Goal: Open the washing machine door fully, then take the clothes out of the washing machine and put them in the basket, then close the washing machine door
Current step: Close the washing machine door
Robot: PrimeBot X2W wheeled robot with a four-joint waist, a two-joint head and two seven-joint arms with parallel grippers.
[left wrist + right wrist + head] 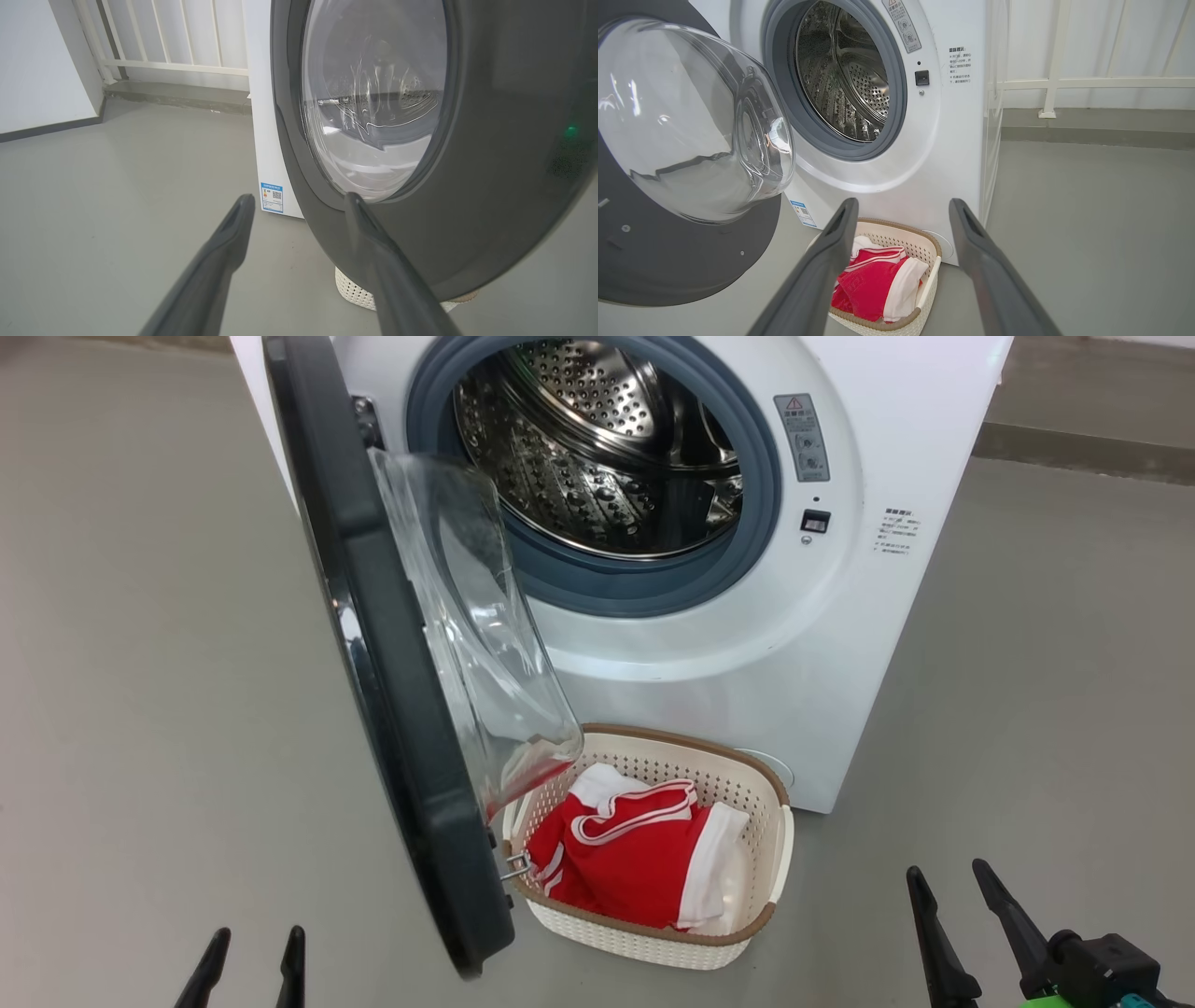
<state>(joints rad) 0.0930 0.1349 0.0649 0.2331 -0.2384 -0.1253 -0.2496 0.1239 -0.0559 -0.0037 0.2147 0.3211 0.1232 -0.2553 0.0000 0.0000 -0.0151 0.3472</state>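
The clothes (625,859) lie in the basket (653,943), which sits on the floor right against the foot of the washing machine (812,644), below its round opening; what shows of the steel drum (597,457) looks bare, so the unloading seems done and the step in hand is the last one: closing up.

The washing machine door (397,709) hangs from the machine's left side and stands roughly square to its front, nearly edge-on in the head view; its glass bowl bulges to the machine's right, across the front of the opening, and its black outer face turns away to the machine's left. Its lower edge hangs over the basket's left end, whether clear of the rim I cannot tell.

The basket's long axis runs roughly along the machine's front, and the red bundle lies along it.

The left gripper (260,933) waits out from the machine on the door's outer side, fingers apart and empty; the right gripper (946,868) waits off to the machine's right, also spread and empty.

The next move likely calls for the left arm to press on that black rim and swing the door round to the opening until it latches.
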